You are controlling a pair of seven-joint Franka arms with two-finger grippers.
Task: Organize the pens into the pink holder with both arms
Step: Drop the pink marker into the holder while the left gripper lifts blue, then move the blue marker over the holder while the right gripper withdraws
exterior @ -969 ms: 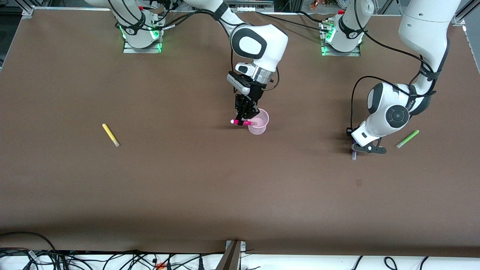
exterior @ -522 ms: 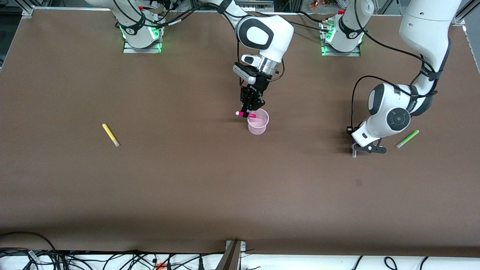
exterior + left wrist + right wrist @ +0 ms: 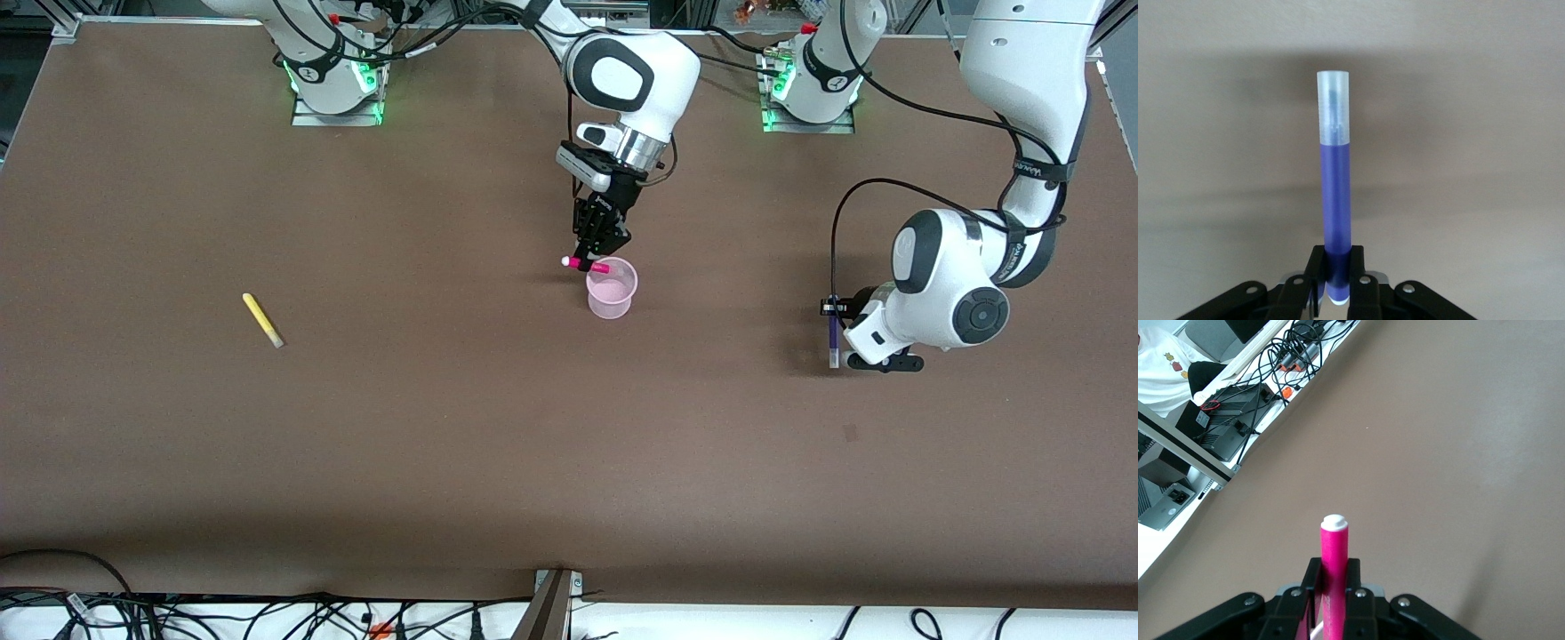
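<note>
Three pens show on the brown worktop (image 3: 444,427) scene. The right end effector (image 3: 594,260) grips one magenta pen (image 3: 587,264) over the single pink holder's (image 3: 612,293) rim. The left end effector (image 3: 836,333) clamps one purple pen (image 3: 834,342). One yellow pen (image 3: 262,320) lies toward the right arm's end.

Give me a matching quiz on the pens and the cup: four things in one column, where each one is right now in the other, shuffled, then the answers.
Things:
1. magenta pen
2. purple pen
3. yellow pen
4. pink holder

Places:
A. lying on the table toward the right arm's end
B. held in the left pincer
C. standing upright on the table, mid-table
D. held in the right pincer at the cup's rim

Pairs: 1-D, 2-B, 3-A, 4-C
</note>
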